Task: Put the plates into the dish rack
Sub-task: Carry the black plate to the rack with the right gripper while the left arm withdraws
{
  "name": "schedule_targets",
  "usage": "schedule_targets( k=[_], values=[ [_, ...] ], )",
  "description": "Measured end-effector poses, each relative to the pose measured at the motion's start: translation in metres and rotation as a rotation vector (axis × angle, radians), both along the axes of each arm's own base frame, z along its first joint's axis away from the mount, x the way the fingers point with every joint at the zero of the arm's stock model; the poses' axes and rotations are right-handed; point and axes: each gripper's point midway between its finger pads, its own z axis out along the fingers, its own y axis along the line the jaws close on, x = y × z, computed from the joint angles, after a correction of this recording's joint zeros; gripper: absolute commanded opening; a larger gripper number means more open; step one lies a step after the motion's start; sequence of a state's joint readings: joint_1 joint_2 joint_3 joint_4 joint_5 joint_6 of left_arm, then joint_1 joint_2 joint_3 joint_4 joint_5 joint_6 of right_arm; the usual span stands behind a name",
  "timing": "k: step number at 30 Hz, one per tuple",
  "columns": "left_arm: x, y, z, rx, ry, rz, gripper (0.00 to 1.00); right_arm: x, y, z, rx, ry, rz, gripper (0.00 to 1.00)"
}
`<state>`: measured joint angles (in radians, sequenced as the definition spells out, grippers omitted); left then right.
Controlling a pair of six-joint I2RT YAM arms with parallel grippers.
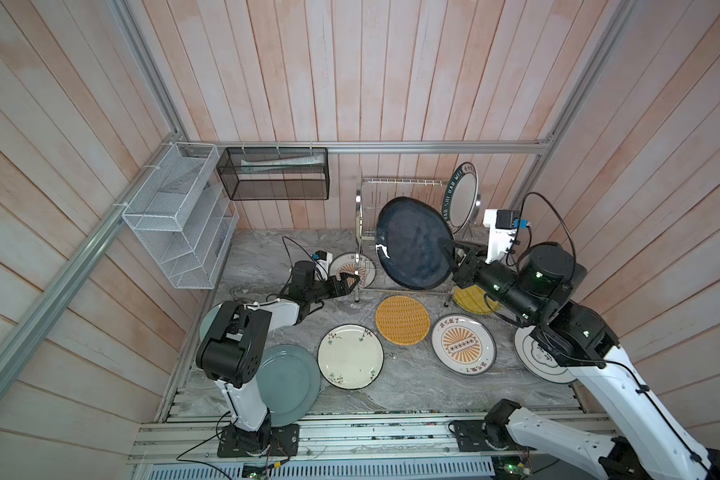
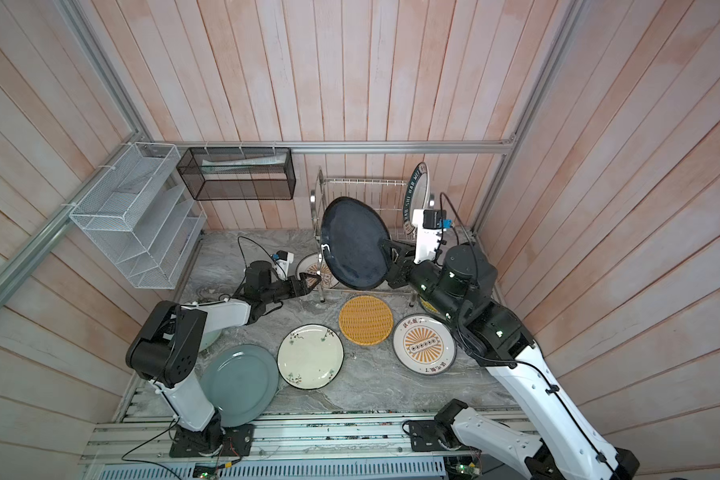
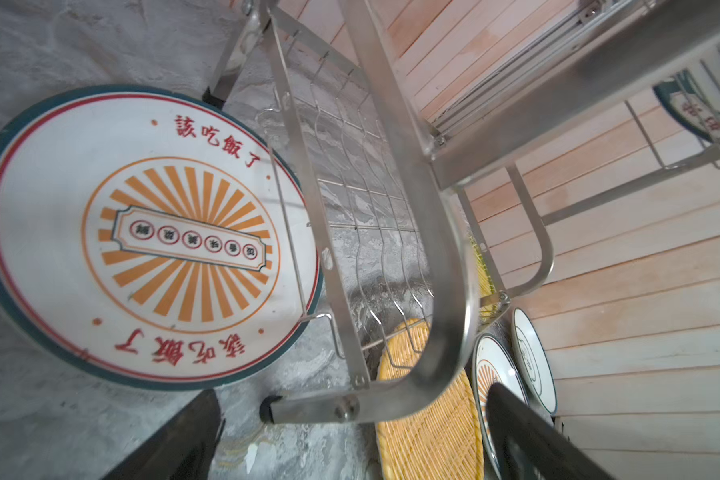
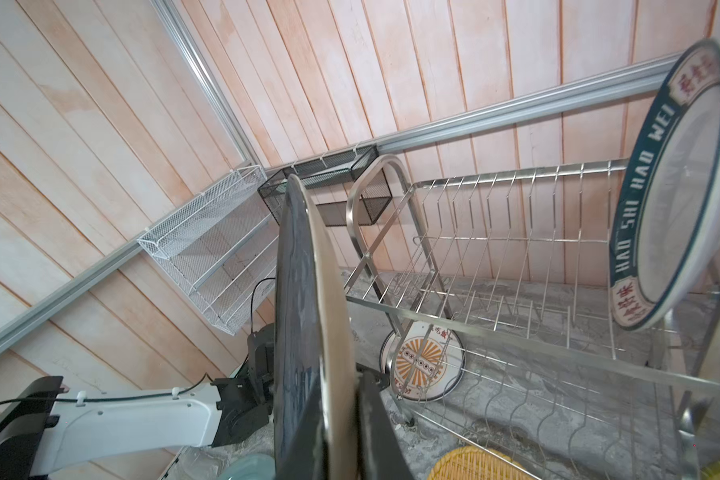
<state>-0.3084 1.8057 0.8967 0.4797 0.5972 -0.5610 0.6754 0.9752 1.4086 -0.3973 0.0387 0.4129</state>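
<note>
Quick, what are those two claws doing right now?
Left gripper: open, holding nothing.
Right gripper: closed, holding the black plate by its rim.

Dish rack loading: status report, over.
Right hand shut on black plate, held on edge before dish rack. Left hand open, empty, low by rack's left frame. Lettered plate already standing in upper tier; free slots beside it.

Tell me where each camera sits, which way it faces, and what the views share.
Both top views: high over the front, looking down on the table and dish rack; both arms show.
Left wrist: low on the left arm, facing the rack's side frame and a sunburst plate; open left gripper's fingers show.
Right wrist: raised right arm, facing the rack's upper tier; right gripper shut on the dark plate, edge-on.
Shared: both wrist views catch that sunburst plate.
</note>
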Motion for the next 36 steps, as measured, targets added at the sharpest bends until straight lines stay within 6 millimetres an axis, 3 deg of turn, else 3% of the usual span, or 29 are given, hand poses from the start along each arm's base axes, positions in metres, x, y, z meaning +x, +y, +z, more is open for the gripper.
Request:
schedule_targets(
  k=[6,12,20,27,31,36],
  values=[
    [-0.005,-0.019,0.014,-0.015,-0.075,-0.094,1.0,0.01,-0.011,0.024,-0.031,-0.047,-0.082,0.0],
    [-0.021,-0.043,0.021,-0.02,-0.126,-0.194,1.0,0.019,-0.014,0.016,-0.086,-0.035,-0.127,0.0],
    [-0.03,-0.055,0.021,-0.015,-0.137,-0.23,1.0,0.029,-0.019,0.005,-0.142,-0.017,-0.173,0.0],
    [-0.045,-0.068,0.024,-0.017,-0.141,-0.261,1.0,0.047,-0.025,0.011,-0.183,-0.025,-0.237,0.0],
    [-0.044,-0.062,0.029,-0.012,-0.134,-0.217,1.0,0.06,-0.03,0.017,-0.199,-0.03,-0.28,0.0],
    [-0.035,-0.02,0.046,-0.006,-0.134,-0.068,1.0,0.08,-0.039,0.031,-0.238,-0.049,-0.365,0.0]
  ],
)
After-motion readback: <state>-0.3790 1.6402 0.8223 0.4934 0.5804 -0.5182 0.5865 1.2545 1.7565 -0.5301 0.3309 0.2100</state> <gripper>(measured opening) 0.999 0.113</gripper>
